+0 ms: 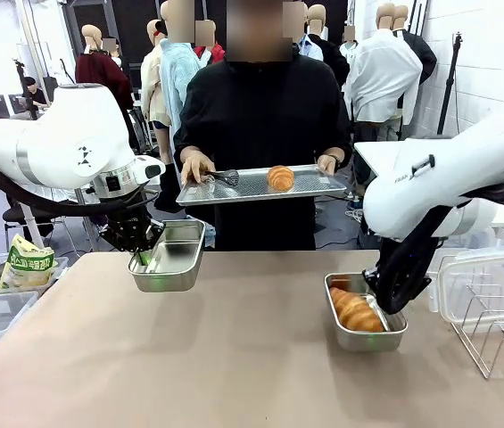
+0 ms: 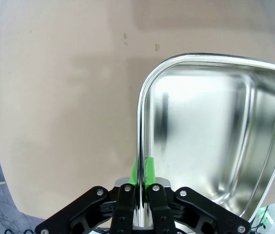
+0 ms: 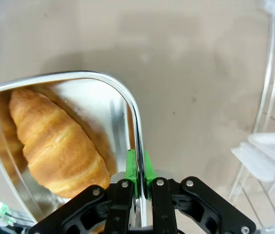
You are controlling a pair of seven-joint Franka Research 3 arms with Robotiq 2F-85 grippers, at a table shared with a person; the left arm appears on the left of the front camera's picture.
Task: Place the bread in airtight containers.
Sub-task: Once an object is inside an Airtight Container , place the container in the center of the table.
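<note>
Pinching the rim of an empty tin [image 2: 215, 146], the left gripper [image 2: 142, 168] is clamped tight; the right gripper [image 3: 137, 163] clamps a second tin [image 3: 120, 114] beside its croissant [image 3: 59, 141].

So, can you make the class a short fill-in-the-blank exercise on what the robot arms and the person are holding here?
1. The left tin, held by the left gripper, is ____.
2. The right gripper pinches the ____ of the right tin, which holds a croissant.
3. On the person's tray lie black tongs and ____ loose croissant.
Missing words: empty; rim; one.
</note>
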